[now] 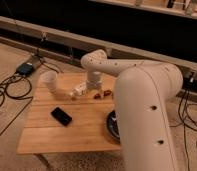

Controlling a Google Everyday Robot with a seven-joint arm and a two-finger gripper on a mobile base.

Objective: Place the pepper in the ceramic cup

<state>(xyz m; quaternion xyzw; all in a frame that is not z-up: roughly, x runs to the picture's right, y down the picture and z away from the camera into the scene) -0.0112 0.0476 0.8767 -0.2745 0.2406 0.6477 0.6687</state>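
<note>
**Claw still above the table near the pepper, grasp not yet made**

The robot's white arm fills the right side of the view. It bends across the wooden table and points its wrist down at the middle of the back half. A dark round plate lies near the right front edge, half hidden behind the arm. The white cup stands at the back left, well apart from the wrist. It looks tilted, though this is hard to tell. A dark phone lies flat in front of the cup, towards the middle. A pale block lies just left of the wrist. The red-orange pepper lies on the table just right of it, well apart from the cup.

The claw hangs over the table between the block and the pepper, at the pepper's left end. Its fingers are spread and pinch nothing. Whether they touch the pepper cannot be made out.

The step in hand looks like the reach for the pepper, so the task is at an early stage. The next move calls for settling the fingers on either side of the slender pepper, clear of the block, and pressing them together. The lift and the carry left to the cup would come after.
</note>
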